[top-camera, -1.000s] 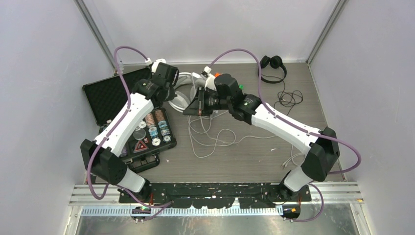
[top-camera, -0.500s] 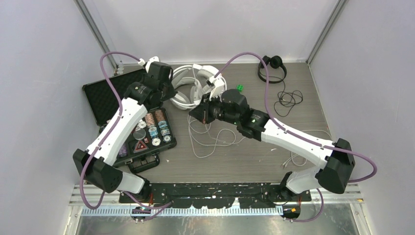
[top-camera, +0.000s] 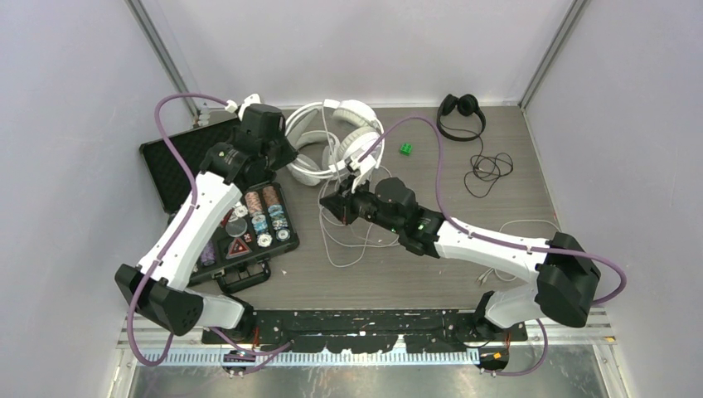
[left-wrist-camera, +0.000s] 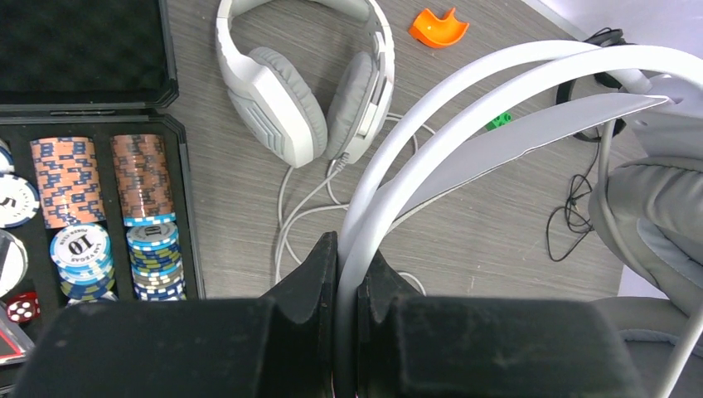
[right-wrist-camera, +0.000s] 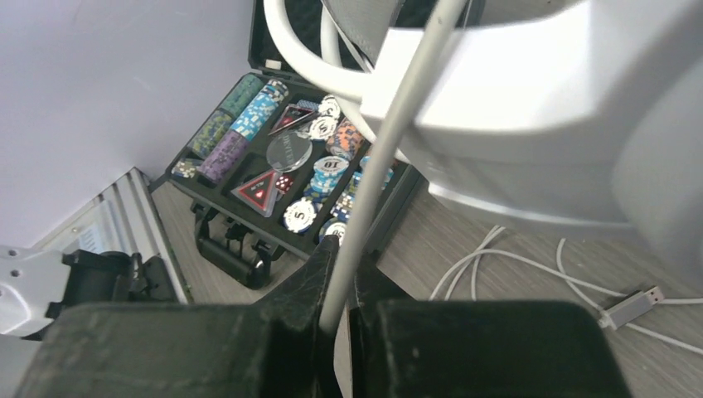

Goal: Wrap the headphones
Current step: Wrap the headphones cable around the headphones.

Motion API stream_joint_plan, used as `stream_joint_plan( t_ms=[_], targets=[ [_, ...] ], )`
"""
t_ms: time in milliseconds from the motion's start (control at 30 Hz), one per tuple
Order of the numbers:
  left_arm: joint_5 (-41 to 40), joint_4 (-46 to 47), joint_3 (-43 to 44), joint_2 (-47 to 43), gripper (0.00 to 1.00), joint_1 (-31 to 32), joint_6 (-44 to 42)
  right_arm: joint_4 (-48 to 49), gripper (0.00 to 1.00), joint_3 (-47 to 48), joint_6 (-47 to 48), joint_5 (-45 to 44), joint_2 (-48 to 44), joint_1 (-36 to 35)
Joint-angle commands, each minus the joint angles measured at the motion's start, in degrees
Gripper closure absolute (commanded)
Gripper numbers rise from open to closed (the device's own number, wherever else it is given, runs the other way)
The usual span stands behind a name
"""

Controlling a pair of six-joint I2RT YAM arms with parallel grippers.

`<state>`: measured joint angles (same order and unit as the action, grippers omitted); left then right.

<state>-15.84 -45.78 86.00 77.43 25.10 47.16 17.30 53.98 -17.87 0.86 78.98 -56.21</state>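
- My left gripper (left-wrist-camera: 348, 254) was pinched tight on the headband of the held headset (left-wrist-camera: 497, 79). It carried the headset above the far middle of the worktop (top-camera: 431, 265), beside the open chip case (top-camera: 249, 224).
- My right gripper (right-wrist-camera: 341, 261) was closed almost fully on the white cable (right-wrist-camera: 390, 141), which ran straight between the jaws.
- Key relation: the held headset lay up and to the far left of the right gripper. The cable ran in a nearly straight line from the jaws up to the ear cup. Its axis pointed from the near centre towards the far edge.
- The band itself bowed out to the left and round the near side, so the cable crossed it rather than following it.
- The rest of the cable lay as loose loops (top-camera: 365, 236) on the worktop's centre. They were nearer the right arm than the left, with the plug end (right-wrist-camera: 630, 307) just beside them.
- My judgement: the left arm acted as the anchor, and the right arm was the one placed to carry cable around the cups or band.
- Risk as I read it: the loops could snag on the second white headset (left-wrist-camera: 282, 99). It lay flat near the far edge, close under the held one, and its own lead trailed towards the same pile.
- The black headset (top-camera: 461, 108) sat in the far right corner, well apart, with its cord loose beside it. Neither it nor the second white one looked wrapped yet.
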Motion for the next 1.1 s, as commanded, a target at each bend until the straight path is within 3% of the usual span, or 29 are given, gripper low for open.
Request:
stream_joint_plan(
  t_ms=[0, 767, 1067],
  targets=[
    [1.78, 6.36, 3.21, -3.29, 1.00, -0.32, 3.56, 11.33, 0.87, -3.37, 4.57, -2.85, -0.68, -0.65],
    [2.56, 6.24, 5.18, -2.52, 1.00, -0.32, 4.43, 30.58, 0.71, -15.00, 10.61, 1.51, 3.79, -1.82],
    [3.51, 5.86, 6.28, -2.27, 1.00, -0.32, 4.61, 38.37, 0.75, -19.14, 11.52, 1.08, 8.14, -1.83]
  ],
)
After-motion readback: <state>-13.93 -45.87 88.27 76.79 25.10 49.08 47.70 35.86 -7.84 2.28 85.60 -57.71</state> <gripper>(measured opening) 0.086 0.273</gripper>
